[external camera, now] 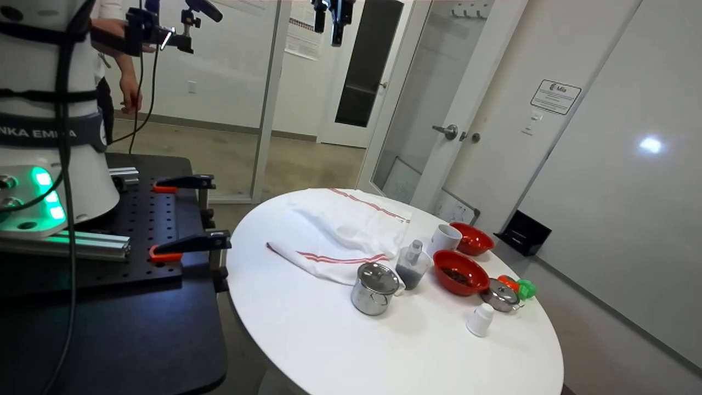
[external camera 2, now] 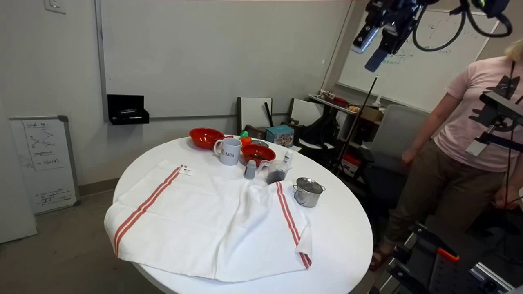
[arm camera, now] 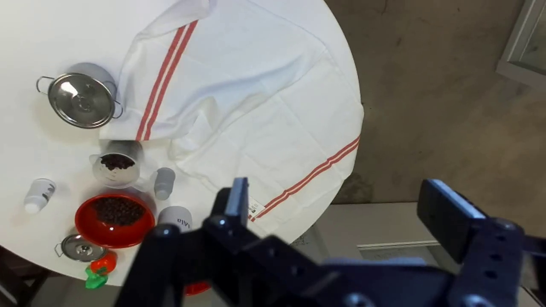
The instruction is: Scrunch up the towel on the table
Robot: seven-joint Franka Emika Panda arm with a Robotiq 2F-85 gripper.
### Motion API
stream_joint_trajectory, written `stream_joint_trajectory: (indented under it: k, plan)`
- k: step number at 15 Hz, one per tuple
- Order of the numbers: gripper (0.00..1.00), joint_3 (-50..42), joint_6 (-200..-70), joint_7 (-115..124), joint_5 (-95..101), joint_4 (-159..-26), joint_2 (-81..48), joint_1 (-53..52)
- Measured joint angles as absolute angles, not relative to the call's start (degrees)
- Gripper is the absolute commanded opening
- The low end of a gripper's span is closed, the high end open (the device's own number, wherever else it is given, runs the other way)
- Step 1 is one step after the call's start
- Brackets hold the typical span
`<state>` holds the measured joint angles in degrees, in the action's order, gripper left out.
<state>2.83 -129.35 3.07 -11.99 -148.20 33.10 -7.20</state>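
Observation:
The towel, a white cloth with red double stripes, lies spread and wrinkled over much of the round white table [external camera 2: 343,241]. The towel [external camera 2: 192,220] has a raised fold across its middle and one corner turned over at the pot side, and it reaches the table's rim. It also shows in an exterior view [external camera: 351,219] and in the wrist view [arm camera: 294,123]. My gripper [arm camera: 335,183] is open and empty, with its fingers wide apart. It is high above the table and apart from the towel, as the gripper shows in both exterior views [external camera: 328,34] [external camera 2: 366,57].
A lidded metal pot [external camera 2: 307,194] stands close to the towel's striped end. A measuring cup [external camera 2: 277,172], a grey shaker [external camera 2: 250,170], a mug [external camera 2: 230,153] and red bowls [external camera 2: 258,154] stand along its far edge. A white bottle [external camera: 480,320] stands farther off. A black bench [external camera: 137,329] holds the arm.

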Motion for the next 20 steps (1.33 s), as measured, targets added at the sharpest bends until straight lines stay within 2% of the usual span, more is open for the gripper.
stream_joint_trajectory:
  k: [6,14,20]
  plan:
    - [1.0,-2.26,-132.99,-5.43,-13.68,-147.28,21.76,-7.23]
    - [1.0,5.37,-134.4,11.46,-2.52,-138.08,3.6,-6.28]
    - [1.0,5.6,-135.06,12.52,-2.51,-136.11,0.26,-6.18]
